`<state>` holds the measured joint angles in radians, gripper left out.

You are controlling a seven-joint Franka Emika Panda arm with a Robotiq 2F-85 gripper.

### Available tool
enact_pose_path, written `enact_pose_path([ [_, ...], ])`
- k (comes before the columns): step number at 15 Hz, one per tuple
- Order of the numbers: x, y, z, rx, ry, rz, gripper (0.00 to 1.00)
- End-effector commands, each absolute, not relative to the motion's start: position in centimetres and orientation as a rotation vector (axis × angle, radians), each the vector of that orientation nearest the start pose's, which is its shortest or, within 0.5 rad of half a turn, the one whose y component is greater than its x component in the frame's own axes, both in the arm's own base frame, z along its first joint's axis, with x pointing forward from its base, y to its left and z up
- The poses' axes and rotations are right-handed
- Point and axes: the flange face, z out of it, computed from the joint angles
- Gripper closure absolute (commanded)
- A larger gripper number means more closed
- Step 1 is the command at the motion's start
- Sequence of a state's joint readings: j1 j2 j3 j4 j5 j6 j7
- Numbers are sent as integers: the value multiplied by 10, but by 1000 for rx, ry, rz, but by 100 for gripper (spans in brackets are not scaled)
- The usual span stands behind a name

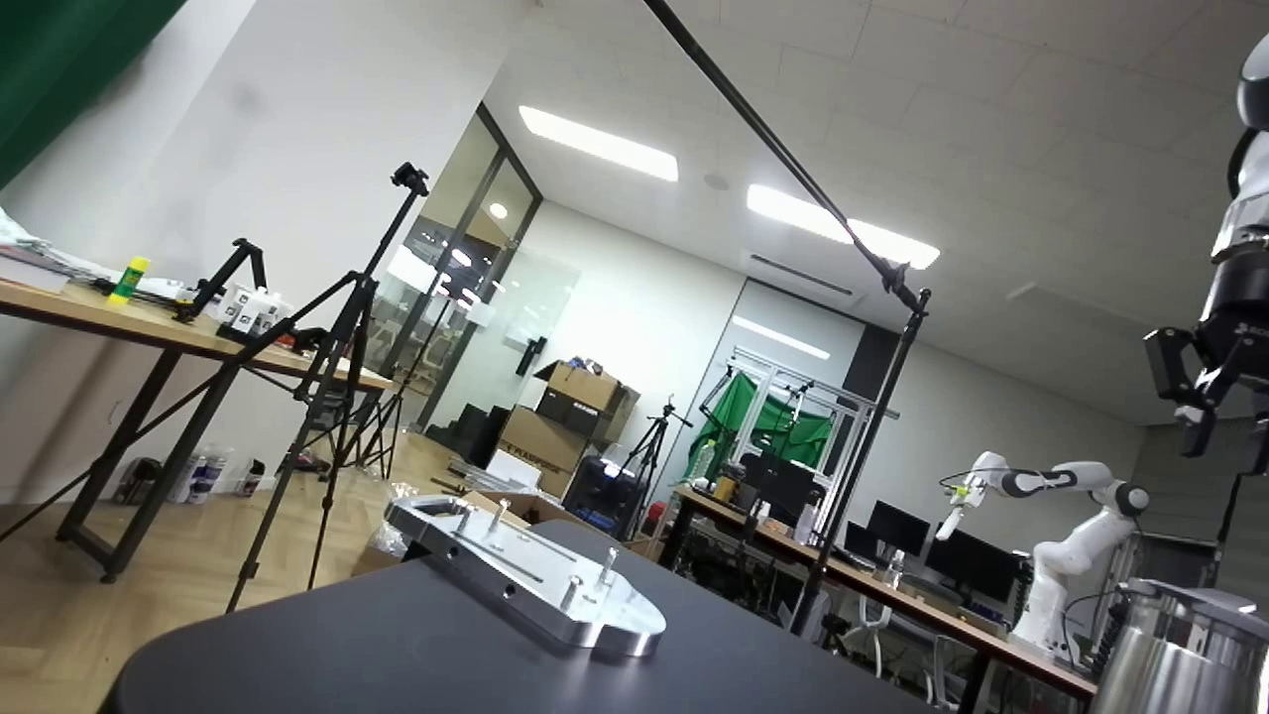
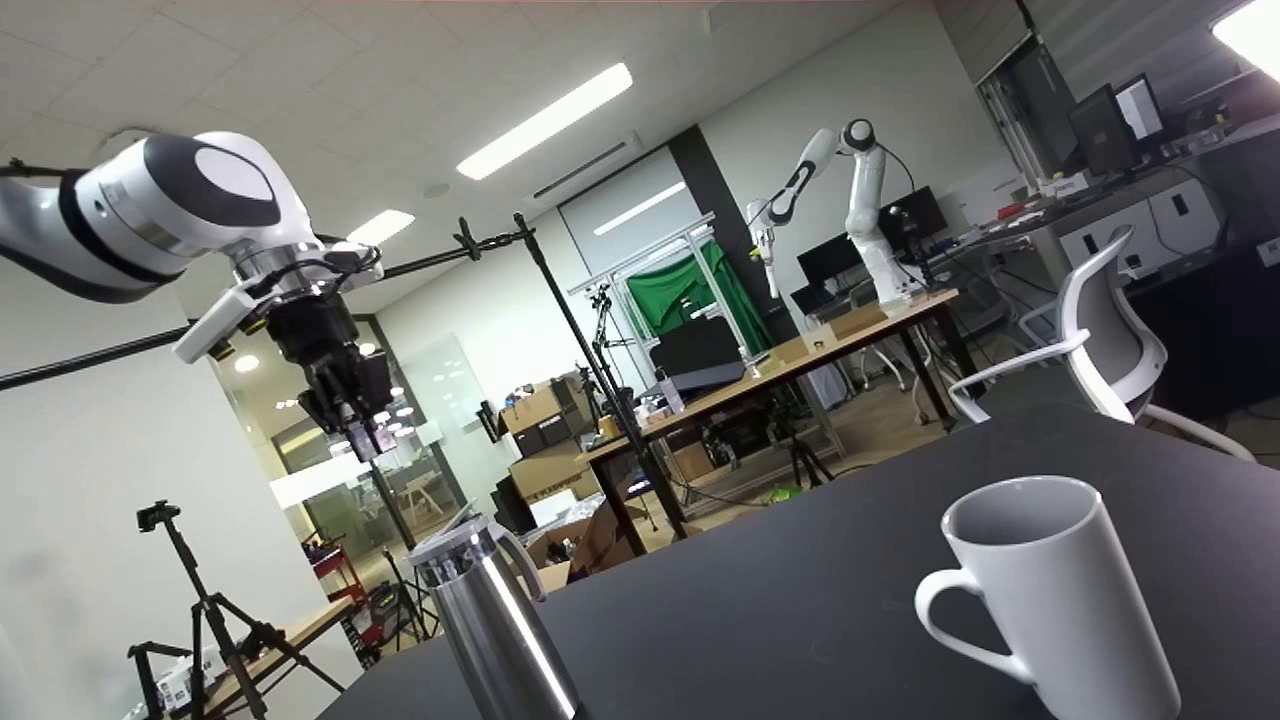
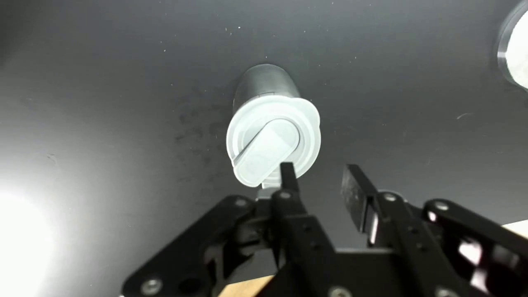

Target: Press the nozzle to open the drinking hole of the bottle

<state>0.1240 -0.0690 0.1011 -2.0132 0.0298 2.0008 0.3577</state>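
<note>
Wrist view puts the bottle (image 3: 264, 109) near mid-frame, upright on the worktop (image 3: 123, 103), its lid (image 3: 307, 142) facing me. The nozzle (image 3: 268, 152), as I take the pale tab slanting across that lid to be, has its upper-right end set in a recess and its lower-left end out at the rim. My tool (image 3: 319, 174) is at the lower right of the frame, released: its fingers stand parted with nothing between them. One fingertip overlaps the lid's lower edge by line of sight, but in both exterior views I see a gap above the bottle, so I am not touching it. As I judge it, the reaching is mostly done and the press is not. I see no drinking hole, and in an exterior view, towards the lower left, a thin edge (image 2: 462, 515) tilts up from the lid; I read it as the nozzle's raised end, though it is too small to be certain. What is left, I think, is to line up with that end, perhaps draw my fingers together, go down onto it and push until the hole shows.
</note>
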Motion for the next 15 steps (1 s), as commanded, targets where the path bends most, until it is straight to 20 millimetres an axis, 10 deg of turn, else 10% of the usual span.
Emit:
enact_pose_path([
  [1,512,102,507,-3083,279,-100,34],
  [6,502,81,520,-3073,329,-100,0],
  [15,502,79,517,-3090,312,-56,0],
])
